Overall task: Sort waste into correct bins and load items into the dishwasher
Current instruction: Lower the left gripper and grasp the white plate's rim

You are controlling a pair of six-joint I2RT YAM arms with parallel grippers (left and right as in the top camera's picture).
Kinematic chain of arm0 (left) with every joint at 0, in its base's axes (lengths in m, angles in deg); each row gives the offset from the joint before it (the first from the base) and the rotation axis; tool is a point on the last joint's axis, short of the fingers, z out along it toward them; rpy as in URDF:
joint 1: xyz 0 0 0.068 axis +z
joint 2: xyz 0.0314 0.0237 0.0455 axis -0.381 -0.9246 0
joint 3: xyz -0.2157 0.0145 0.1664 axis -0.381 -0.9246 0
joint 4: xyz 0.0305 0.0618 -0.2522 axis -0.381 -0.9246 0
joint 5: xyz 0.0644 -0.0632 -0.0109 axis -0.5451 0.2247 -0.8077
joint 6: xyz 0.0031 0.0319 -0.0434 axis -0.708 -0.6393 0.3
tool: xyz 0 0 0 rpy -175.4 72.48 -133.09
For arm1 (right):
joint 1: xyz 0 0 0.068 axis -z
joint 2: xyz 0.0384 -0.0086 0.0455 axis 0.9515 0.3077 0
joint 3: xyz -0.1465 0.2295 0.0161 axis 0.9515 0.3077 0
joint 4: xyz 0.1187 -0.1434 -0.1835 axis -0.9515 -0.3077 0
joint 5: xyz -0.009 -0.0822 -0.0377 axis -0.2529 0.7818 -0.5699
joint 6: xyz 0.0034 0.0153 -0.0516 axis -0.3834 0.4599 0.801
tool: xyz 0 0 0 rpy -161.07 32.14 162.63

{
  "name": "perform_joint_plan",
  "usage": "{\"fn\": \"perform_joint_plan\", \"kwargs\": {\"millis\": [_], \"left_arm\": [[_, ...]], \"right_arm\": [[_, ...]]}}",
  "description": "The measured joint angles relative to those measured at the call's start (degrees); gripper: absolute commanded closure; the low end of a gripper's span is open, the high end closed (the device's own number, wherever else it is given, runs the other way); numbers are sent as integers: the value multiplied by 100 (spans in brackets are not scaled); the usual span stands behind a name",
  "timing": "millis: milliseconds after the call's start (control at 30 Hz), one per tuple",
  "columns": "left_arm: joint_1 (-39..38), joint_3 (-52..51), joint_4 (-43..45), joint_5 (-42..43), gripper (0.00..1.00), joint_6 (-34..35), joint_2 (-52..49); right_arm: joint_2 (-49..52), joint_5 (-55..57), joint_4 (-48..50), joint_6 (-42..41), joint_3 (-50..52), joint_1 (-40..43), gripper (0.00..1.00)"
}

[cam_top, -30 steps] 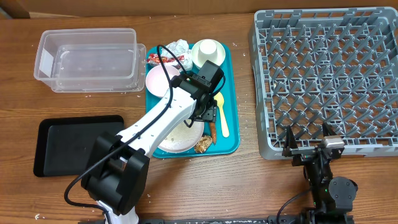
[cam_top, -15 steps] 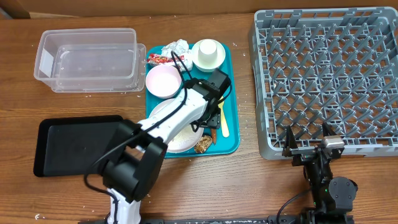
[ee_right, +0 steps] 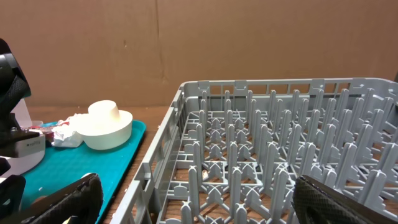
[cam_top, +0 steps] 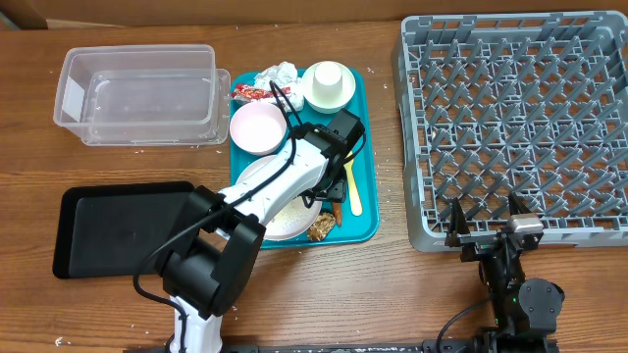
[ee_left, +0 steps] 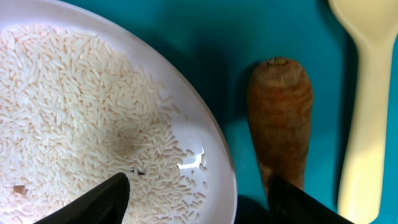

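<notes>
Near the surface's (cam_top: 392, 294) middle, found the left gripper (ee_left: 198, 205) low over the teal tray (cam_top: 367, 108), jaws well apart and holding nothing. Saw one fingertip (ee_left: 93, 202) above the plate (cam_top: 285, 227) and the other over one end of the stick (ee_left: 280, 118), with the plate's rim between them. Could not tell whether either tip touched anything.

Noted rice (ee_left: 74, 106) spread across the plate. Saw the stick lying on the teal tray just beside the rim, and the spoon (ee_left: 367, 93) on the stick's other side, apart from it. Spotted the chunk (cam_top: 320, 227) by the teal tray's near edge, close against the plate. Could not tell whether the two touched.

Counted, toward the teal tray's far edge, a bowl (cam_top: 253, 127), a cup (cam_top: 329, 76) seated in a second bowl (cam_top: 345, 96), and the napkin (cam_top: 278, 74) with the wrapper (cam_top: 250, 92) beside it.

Placed the tub (cam_top: 137, 93) at the surface's far left corner and the black tray (cam_top: 108, 230) along the left edge, nearer the front. Placed the rack (cam_top: 520, 118) along the right edge, from the far corner down most of that side.

Found the right gripper (cam_top: 484, 224) by the surface's near edge, fingers reaching over the rack's near wall, jaws spread wide and gripping nothing.
</notes>
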Motion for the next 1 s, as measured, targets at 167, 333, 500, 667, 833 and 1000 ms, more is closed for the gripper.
{"fn": "perform_joint_plan", "kwargs": {"millis": [167, 333, 500, 667, 833, 1000], "left_arm": [[0, 251, -151, -2, 27, 2, -90], [2, 446, -343, -2, 28, 4, -101], [0, 448, -581, -2, 29, 7, -101], [0, 446, -603, -2, 30, 24, -101], [0, 446, -603, -2, 34, 42, -101], [0, 428, -573, -2, 34, 42, -101]], "right_arm": [[0, -2, -4, 0, 0, 2, 0], [0, -2, -4, 0, 0, 0, 0], [0, -2, -2, 0, 0, 2, 0], [0, -2, -2, 2, 0, 2, 0], [0, -2, -2, 2, 0, 2, 0], [0, -2, -4, 0, 0, 2, 0]]}}
